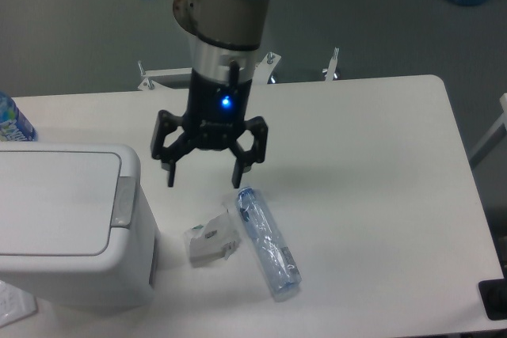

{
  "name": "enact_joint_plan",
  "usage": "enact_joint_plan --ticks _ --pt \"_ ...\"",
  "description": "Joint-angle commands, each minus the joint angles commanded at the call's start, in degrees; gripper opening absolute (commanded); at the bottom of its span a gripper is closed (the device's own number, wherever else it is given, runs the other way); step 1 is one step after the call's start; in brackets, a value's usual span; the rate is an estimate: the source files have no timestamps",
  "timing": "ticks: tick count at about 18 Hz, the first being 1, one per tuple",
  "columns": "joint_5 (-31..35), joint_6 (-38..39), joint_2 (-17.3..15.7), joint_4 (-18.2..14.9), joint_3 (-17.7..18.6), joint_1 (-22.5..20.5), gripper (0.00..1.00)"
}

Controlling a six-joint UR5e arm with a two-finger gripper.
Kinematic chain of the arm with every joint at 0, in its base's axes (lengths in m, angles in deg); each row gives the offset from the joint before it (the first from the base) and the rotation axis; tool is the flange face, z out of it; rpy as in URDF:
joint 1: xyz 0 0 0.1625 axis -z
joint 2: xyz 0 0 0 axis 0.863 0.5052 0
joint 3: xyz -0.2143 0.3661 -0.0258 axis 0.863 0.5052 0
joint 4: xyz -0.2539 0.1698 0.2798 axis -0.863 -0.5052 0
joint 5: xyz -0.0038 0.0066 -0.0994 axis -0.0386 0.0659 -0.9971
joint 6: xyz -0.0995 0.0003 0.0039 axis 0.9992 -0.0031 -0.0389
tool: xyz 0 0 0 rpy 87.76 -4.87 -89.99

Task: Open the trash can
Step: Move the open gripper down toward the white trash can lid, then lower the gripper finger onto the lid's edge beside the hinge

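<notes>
We see the boxy white plastic trash can point(67, 227) at the table's near left, flat lid down. The black two-finger gripper point(203, 178) hangs to its right, fingers spread and empty, just beyond a clear blue plastic bottle point(268, 243).

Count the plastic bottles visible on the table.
2: one clear blue bottle lying right of the wrapper; one label-wrapped bottle cut off at the left edge behind the trash can. Others may be hidden.

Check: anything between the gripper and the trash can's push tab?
Nothing. In the camera view only bare table separates the open gripper from the grey tab on the trash can. Wrapper and bottle lie nearer the camera.
</notes>
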Motion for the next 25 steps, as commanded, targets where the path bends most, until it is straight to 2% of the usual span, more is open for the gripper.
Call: enact_joint_plan --ticks 10,25 --pt "0.53 0.89 0.79 0.00 -1.32 1.67 1.00" --pt "0.88 0.80 1.85 0.18 -0.70 2.11 1.00"
